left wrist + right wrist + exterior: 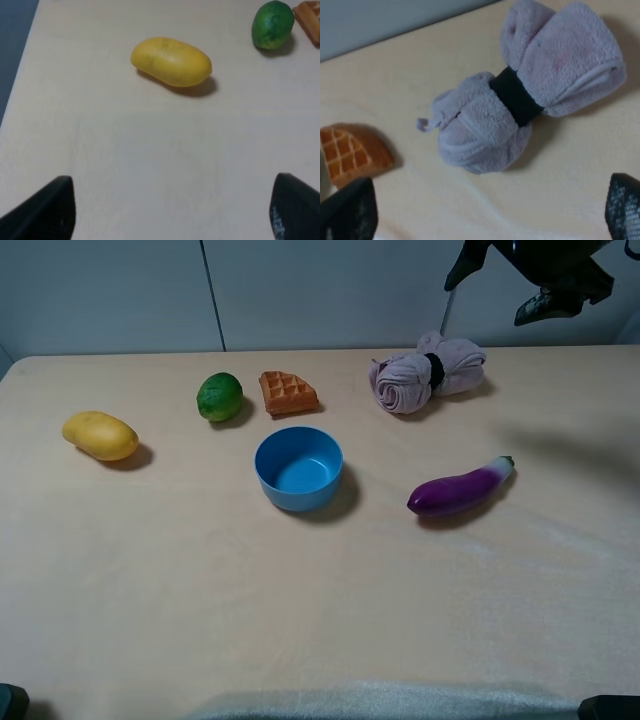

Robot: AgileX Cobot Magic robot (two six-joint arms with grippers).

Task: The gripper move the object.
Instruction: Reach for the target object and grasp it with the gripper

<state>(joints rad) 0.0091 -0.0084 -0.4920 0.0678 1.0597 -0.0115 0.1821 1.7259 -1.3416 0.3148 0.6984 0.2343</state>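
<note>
R gripper jaws fully wide, empty, raised near towel, lying at 2 o'clock from bowl. Risk: closing off the black band grabs loose fold, roll sags/slips

The object is seen as fluffy matt cloth w/ a black band, ahead of the right gripper. Its fingertips are seen as black, finely textured. The eggplant is noted as glossy, bowl as smooth, plastic-looking, table as matt, mango as smooth w/ slight sheen.
</note>
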